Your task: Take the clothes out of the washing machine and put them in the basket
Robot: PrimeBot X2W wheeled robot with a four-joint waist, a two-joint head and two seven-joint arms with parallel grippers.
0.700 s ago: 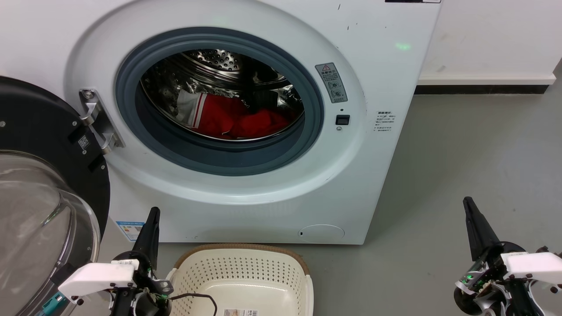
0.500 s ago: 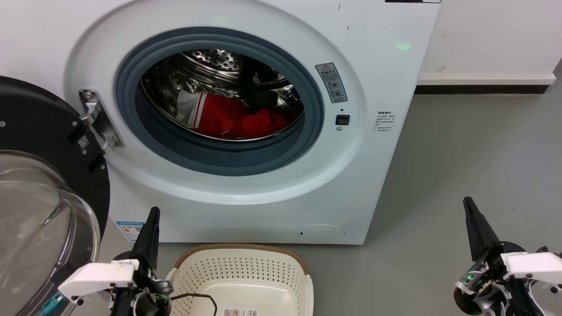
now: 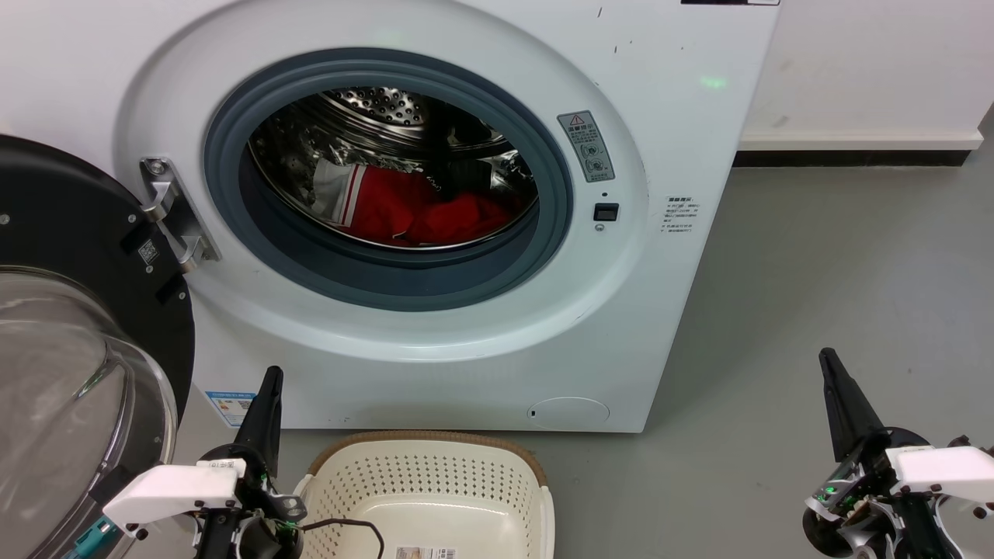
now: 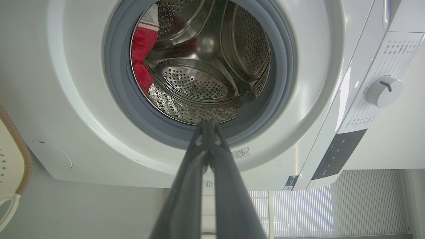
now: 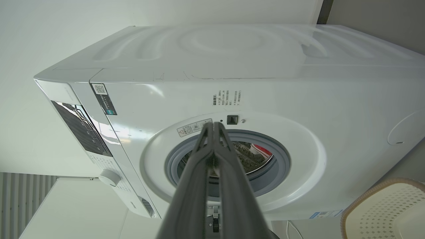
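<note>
The white washing machine (image 3: pixel 683 124) stands with its door open. Red clothes (image 3: pixel 419 213) with a white-striped edge lie low in the steel drum, also visible as red clothes (image 4: pixel 142 39) in the left wrist view. The cream basket (image 3: pixel 431 473) sits on the floor in front of the machine, with nothing inside but a label. My left gripper (image 3: pixel 272 374) is shut and holds nothing, low beside the basket's left rim. My right gripper (image 3: pixel 825 355) is shut too, out over the floor to the machine's right. Both are well short of the drum.
The black-rimmed glass door (image 3: pixel 70 341) hangs open at the left, close to my left arm. Grey floor (image 3: pixel 839 264) stretches to the right of the machine, up to a white wall with a dark skirting (image 3: pixel 850 157). A thin black cable (image 3: pixel 349 528) crosses the basket's left side.
</note>
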